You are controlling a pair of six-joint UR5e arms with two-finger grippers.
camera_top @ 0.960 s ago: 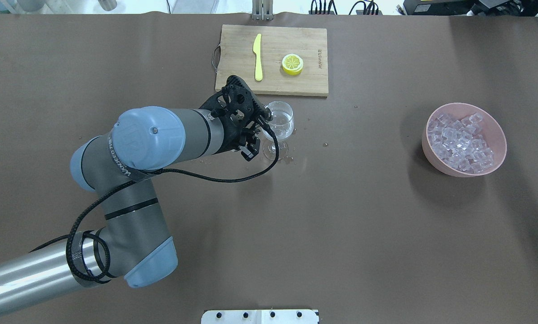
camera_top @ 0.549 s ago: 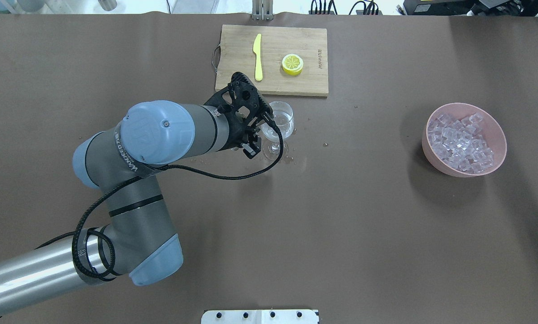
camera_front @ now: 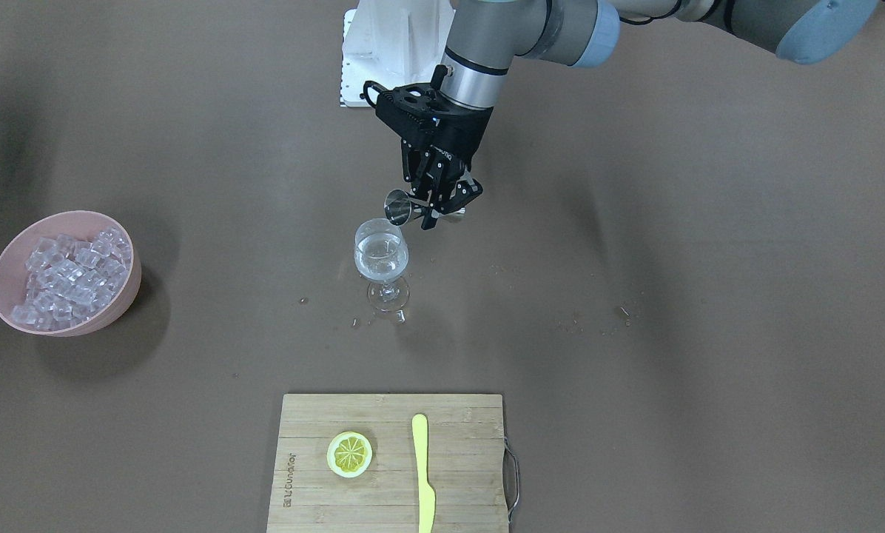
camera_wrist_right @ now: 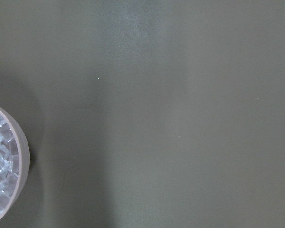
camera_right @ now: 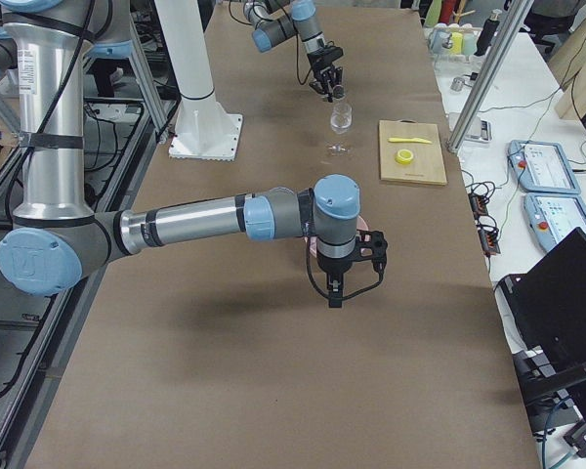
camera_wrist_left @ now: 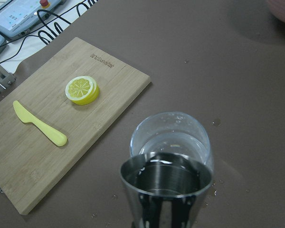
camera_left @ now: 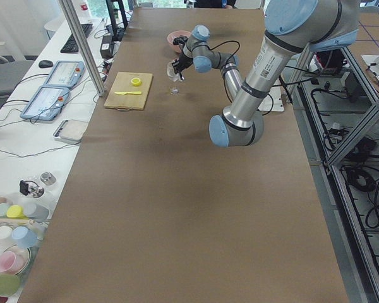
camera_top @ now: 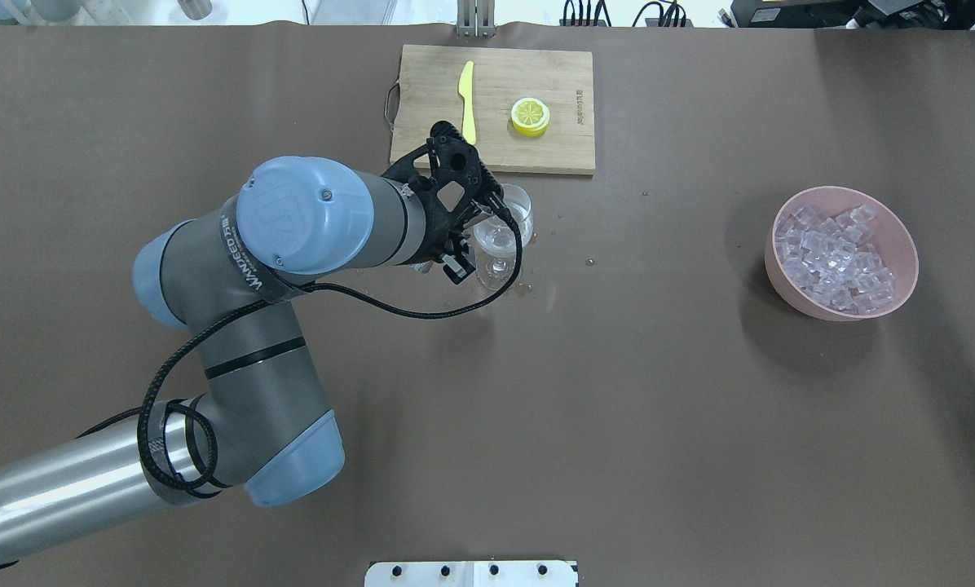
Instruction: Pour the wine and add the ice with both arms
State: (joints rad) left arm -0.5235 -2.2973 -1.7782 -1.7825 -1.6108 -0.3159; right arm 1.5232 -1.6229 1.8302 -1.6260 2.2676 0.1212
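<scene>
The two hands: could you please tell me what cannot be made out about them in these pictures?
Right hand: small, in the exterior right view only; open or shut cannot be told.
Left hand: cut off by its wrist view's bottom edge.
Jigger: hidden under that hand in the overhead view.

A black strap [camera_top: 243, 261] on the left arm [camera_top: 308, 216] carried white capitals reading roughly "WANDECO", with the last letters uncertain. The board [camera_wrist_left: 118, 90] bore a burnt-in brand mark [camera_wrist_left: 102, 62] by one short edge, too small to read. A printed label [camera_left: 261, 61] on the same arm was likewise illegible.
</scene>
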